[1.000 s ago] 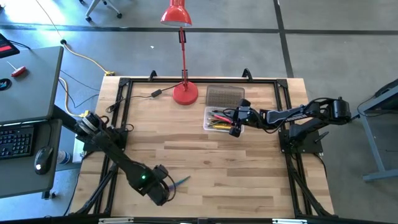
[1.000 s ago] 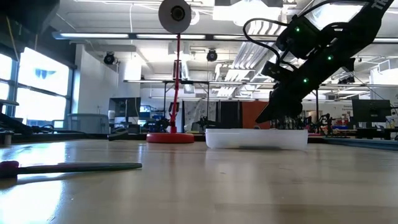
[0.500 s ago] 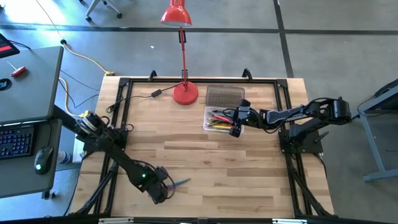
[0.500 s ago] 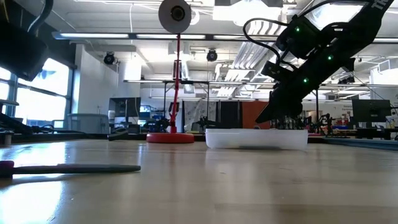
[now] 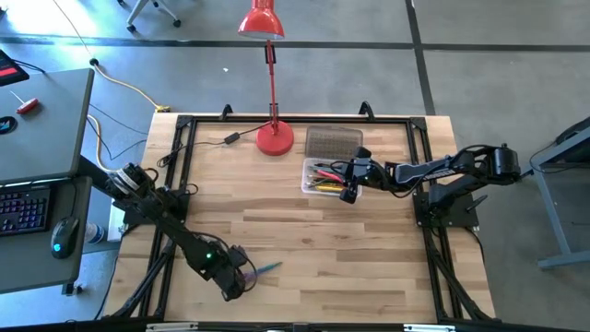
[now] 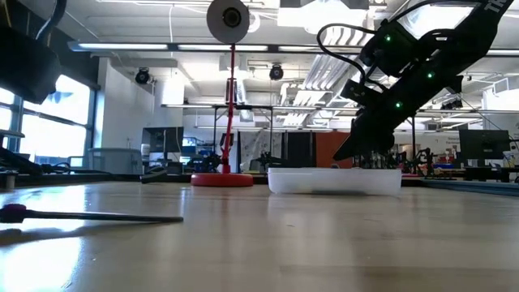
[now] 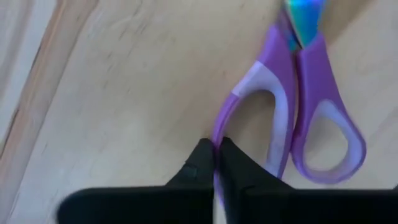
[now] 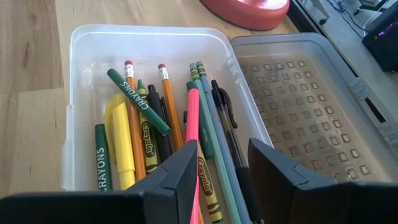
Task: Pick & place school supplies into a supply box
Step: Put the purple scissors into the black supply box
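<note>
**Scissors at the lower left, box at the upper centre**

Spanning most of the high view, the wooden table (image 5: 304,231) carries the supply box (image 5: 318,177) just right of centre in the upper half, its bumpy lid (image 5: 333,142) lying open just above it and the red lamp base (image 5: 275,138) to the lid's left. The right gripper (image 5: 349,191) hangs over the box's right edge — its fingers parted and holding nothing, with pens, pencils and crayons (image 8: 163,130) lying below in the clear tray.

Down at the lower left of the high view sits the left gripper (image 5: 241,279), by far the nearer arm to the last loose item, the purple-handled scissors (image 7: 292,118). Its fingertips are pinched together around the rim of one handle loop — a thin, edge-on grip, I judge. The scissors' long axis runs away from the gripper towards the right, blades (image 5: 267,269) leading, roughly along the table's near edge. The box lies well apart, up and to the right.
</note>
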Action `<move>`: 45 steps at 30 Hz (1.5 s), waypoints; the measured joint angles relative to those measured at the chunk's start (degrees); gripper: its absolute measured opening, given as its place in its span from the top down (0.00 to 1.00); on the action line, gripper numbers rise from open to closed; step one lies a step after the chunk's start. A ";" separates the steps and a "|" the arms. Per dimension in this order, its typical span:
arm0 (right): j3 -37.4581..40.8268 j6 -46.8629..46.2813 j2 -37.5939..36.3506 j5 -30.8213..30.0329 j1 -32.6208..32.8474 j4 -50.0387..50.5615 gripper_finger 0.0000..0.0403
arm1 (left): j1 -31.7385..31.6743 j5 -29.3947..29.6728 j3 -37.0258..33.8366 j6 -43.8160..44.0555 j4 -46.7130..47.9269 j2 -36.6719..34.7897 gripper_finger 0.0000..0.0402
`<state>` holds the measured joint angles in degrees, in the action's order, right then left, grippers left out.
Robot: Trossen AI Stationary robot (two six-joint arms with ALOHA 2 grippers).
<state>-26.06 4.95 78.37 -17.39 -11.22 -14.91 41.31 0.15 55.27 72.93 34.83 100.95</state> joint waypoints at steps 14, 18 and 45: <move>-0.03 -2.01 -0.98 14.60 0.00 -3.37 0.70 | -11.22 16.46 11.27 -16.36 11.33 -0.04 0.96; -0.76 -2.03 -5.23 25.04 0.02 -3.24 0.70 | -18.61 19.64 15.50 -27.46 15.25 -0.07 0.95; -1.25 -4.76 -27.19 25.74 -0.02 -0.71 0.70 | -53.51 11.65 29.48 -77.61 -11.43 15.43 0.95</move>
<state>-27.31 0.19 51.18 8.35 -11.25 -15.62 -12.20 11.80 84.74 -4.68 23.40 116.38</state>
